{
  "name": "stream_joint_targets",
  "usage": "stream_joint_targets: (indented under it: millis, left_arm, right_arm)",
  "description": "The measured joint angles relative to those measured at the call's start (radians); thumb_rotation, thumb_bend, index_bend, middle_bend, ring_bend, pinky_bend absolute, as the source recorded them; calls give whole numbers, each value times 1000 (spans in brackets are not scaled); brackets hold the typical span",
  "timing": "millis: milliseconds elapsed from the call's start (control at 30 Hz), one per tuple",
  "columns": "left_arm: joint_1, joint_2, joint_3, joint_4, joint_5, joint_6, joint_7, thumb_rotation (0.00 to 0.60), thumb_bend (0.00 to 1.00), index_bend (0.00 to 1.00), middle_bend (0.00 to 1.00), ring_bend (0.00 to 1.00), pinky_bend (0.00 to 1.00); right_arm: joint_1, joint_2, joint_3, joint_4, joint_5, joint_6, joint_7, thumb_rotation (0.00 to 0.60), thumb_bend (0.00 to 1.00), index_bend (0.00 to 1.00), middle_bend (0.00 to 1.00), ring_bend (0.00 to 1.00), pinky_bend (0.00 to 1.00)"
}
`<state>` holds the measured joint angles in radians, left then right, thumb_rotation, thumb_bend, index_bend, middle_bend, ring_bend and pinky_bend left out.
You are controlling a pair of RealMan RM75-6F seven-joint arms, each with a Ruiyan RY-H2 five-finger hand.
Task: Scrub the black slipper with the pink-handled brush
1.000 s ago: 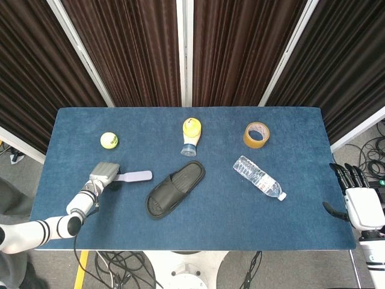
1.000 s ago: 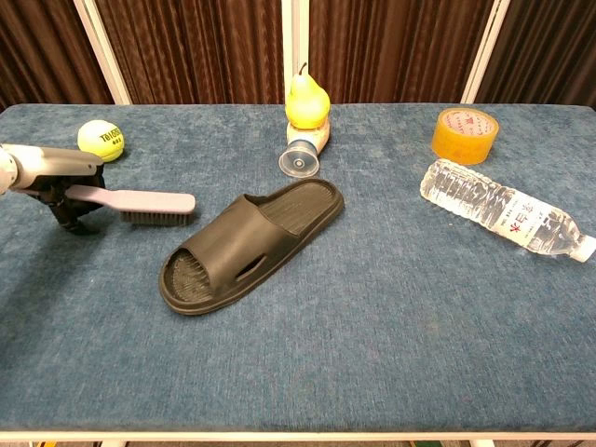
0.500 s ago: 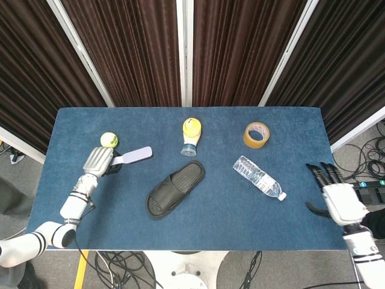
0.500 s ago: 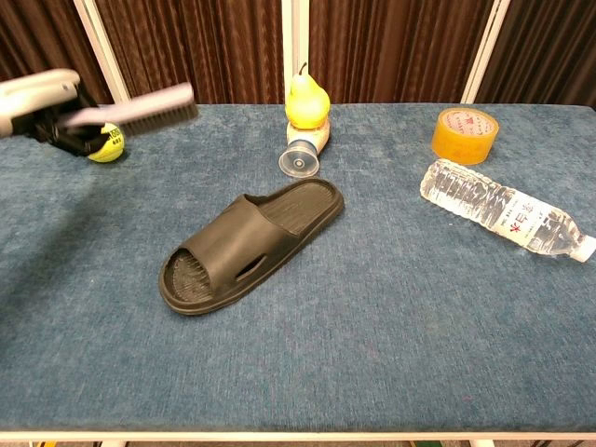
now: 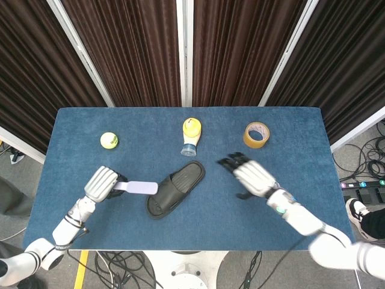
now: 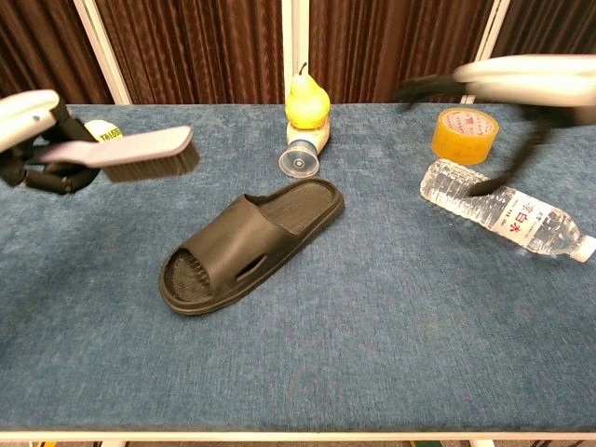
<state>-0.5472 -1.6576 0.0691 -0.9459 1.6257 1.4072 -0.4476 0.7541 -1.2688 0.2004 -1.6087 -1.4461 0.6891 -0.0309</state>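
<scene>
The black slipper (image 5: pixel 175 188) (image 6: pixel 250 244) lies diagonally in the middle of the blue table. My left hand (image 5: pixel 101 183) (image 6: pixel 33 140) grips the pink-handled brush (image 5: pixel 136 188) (image 6: pixel 130 150) and holds it in the air just left of the slipper's toe end, bristles down. My right hand (image 5: pixel 249 176) (image 6: pixel 507 84) hovers open above the table to the right of the slipper, fingers spread, holding nothing. It covers part of the water bottle in the head view.
A tennis ball (image 5: pixel 109 140) sits at the far left. A yellow pear and a bottle lie behind the slipper. A tape roll (image 5: pixel 256 134) (image 6: pixel 464 134) and a clear water bottle (image 6: pixel 503 215) occupy the right side.
My left hand has lifted the brush just left of the slipper's toe. My right hand has swung in from the table's right edge to just right of the slipper.
</scene>
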Motion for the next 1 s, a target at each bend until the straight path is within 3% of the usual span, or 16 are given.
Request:
stream_joint_targets:
  millis: [267,633,800,1000]
  left_arm:
    - [25,-40,18,19,37,16,33,600,603,1000,1000,1000,1000]
    - [-13,-73,-7,12,55,-31,56,600,602,1000,1000,1000,1000]
    - [-30,-108,-16,60,46,-79,64,600,602,1000,1000,1000,1000]
    - [-55,-169,-46,161,13,-136,36,600,601,1000,1000,1000,1000]
  right_arm:
    - [291,-273,26,263,278,-219,-238,600,45,0,36,0,6]
    - [461,-408,-67,420,558,-260,-410,600,82,14,86,2,7]
    - [508,-459,-120,481,648,-240,-455,600,165,230,212,76,65]
    - [529,-495,-144,517,681,-207,-466,600,259,425,329,166,163]
